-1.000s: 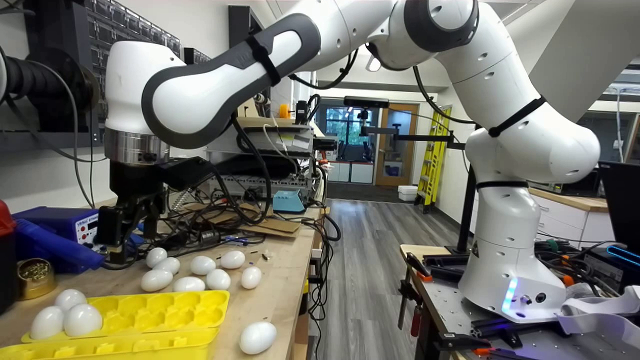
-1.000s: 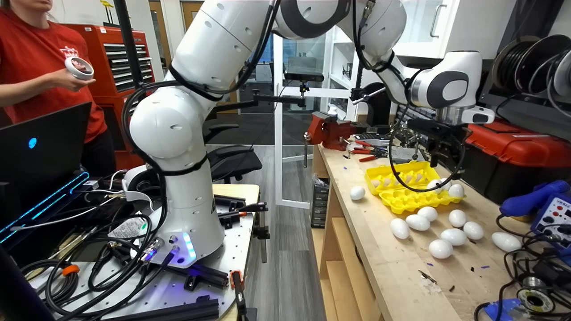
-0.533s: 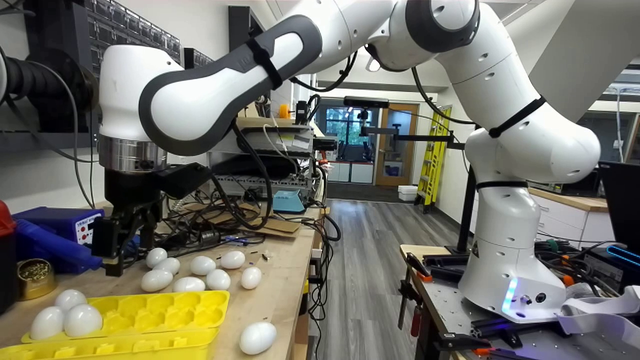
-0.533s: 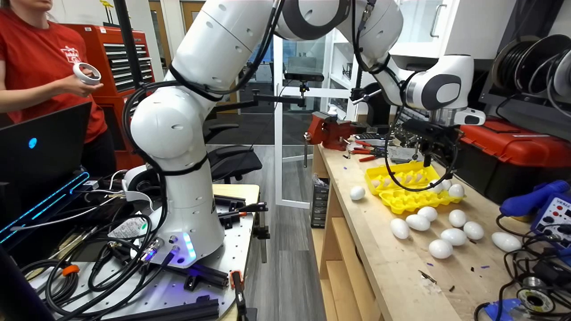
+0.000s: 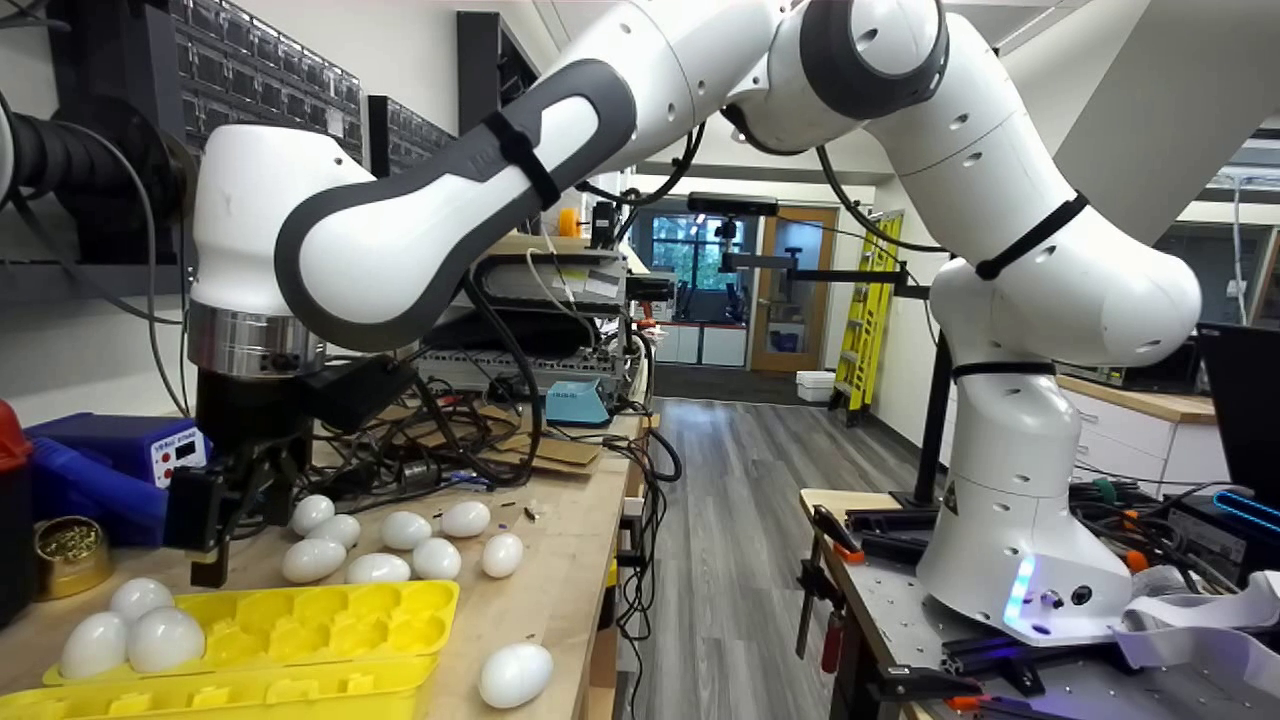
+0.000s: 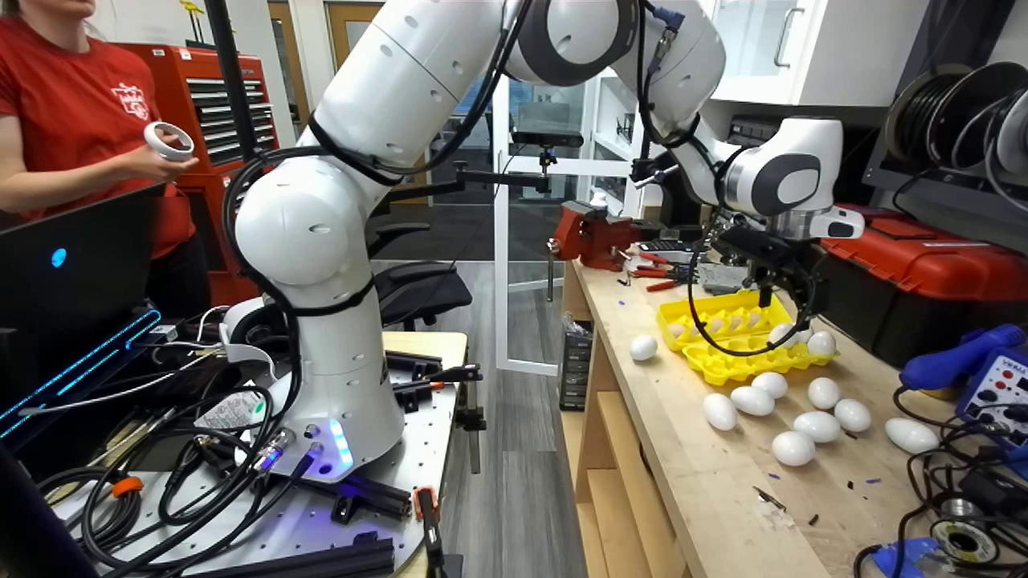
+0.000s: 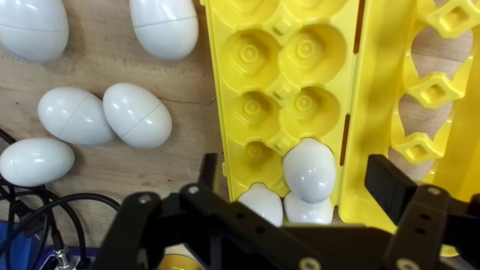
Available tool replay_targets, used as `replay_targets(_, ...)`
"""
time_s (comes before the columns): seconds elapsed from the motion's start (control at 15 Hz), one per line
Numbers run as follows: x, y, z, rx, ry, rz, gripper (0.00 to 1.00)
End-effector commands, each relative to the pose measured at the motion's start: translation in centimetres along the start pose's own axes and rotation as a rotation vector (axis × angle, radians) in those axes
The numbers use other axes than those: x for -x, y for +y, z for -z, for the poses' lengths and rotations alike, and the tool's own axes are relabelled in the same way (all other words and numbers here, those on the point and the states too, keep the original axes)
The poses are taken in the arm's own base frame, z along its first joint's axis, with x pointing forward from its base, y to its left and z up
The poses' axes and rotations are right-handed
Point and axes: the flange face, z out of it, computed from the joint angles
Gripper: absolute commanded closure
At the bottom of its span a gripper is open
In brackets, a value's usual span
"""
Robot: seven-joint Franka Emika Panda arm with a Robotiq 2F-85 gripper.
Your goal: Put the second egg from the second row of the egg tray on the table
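"How's the claw (image 7: 294, 174)?"

"Spread wide, holding nothing, and lower than a second ago."

"And the egg (image 7: 309, 170)?"

"Below it, framed in its gap in the wrist view, seated in the egg tray (image 7: 303, 108) just as before."

"Farther from the claw?"

"Two more eggs (image 7: 262, 204) sit close by that one; past the tray's edge, loose eggs (image 7: 137, 114) lie on the table (image 7: 191, 123), unmoved."

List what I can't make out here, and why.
In an exterior view: egg tray, near part cut off by bottom edge.
In an exterior view: person, upper face cut off by top edge; shirt print too small to read.
Wrist view: tray's lower-left egg, lower end hidden behind the pincer.
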Motion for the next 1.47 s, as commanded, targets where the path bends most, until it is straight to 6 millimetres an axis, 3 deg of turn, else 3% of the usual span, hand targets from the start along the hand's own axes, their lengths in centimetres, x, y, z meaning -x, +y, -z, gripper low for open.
replay_targets(0.0,-0.6,-0.5,-0.7,-0.020,0.024,-0.019,0.00)
replay_targets(1.4,-2.6,-1.8,-4.7,-0.075,0.047,-0.022,0.00)
